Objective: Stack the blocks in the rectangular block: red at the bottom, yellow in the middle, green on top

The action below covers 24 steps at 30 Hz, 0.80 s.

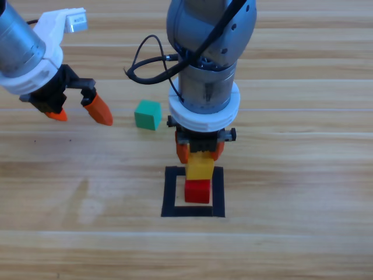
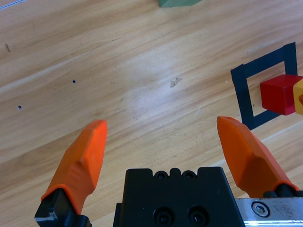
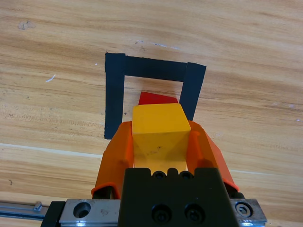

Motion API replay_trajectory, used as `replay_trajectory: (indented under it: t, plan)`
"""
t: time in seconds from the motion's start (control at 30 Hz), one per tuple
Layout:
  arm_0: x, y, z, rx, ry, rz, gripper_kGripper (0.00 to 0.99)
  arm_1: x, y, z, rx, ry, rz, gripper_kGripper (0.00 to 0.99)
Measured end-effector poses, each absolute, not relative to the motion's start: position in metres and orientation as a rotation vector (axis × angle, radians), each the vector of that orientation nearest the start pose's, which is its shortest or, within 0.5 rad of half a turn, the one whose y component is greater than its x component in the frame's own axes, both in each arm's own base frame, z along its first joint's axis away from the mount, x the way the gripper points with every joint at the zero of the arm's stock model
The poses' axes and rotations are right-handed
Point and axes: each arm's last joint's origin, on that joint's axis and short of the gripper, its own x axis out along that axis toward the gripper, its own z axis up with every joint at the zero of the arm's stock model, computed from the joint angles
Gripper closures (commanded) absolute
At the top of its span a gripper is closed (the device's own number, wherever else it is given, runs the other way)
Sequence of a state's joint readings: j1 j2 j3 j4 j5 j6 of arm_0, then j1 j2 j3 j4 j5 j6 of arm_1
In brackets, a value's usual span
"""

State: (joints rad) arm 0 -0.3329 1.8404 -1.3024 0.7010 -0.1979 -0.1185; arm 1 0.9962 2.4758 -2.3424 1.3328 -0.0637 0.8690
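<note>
Reading from the left of the high view: my left pincer (image 1: 80, 112) hangs above bare bench (image 1: 291, 251) near the upper left corner, its two orange jaws spread wide apart with nothing between them. In the left wrist view those same jaws frame plain wood, with the tape square and the red cube off to the right edge.

Next along, the green cube (image 1: 147, 114) sits alone on the bench, just right of my left pincer and apart from it, well outside the tape outline and up-left of it.

At centre, my right pincer (image 1: 200, 153) points straight down from the top edge, its jaws clamped on the yellow cube (image 1: 200, 167), one jaw pressed on each side face; the right wrist view (image 3: 160, 137) shows this grip from behind. The yellow cube (image 3: 157, 130) sits directly over the red cube (image 1: 197, 191); whether the two touch cannot be told from these views. Only a sliver of the red cube (image 3: 157, 98) shows past the yellow one in the right wrist view.

The red cube rests on the wood inside the black tape square (image 1: 171, 192), which encloses it on all four sides
</note>
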Motion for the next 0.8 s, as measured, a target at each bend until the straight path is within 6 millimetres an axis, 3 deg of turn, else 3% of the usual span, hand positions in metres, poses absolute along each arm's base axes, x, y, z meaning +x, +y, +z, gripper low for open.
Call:
replay_trajectory:
  t: [0.8]
  plan:
    - [0.3305, -0.1245, 0.2573, -0.007, 1.293, -0.391, 0.000, 0.2792, 0.4282, 0.2288, -0.061, 1.456, 0.132, 0.990]
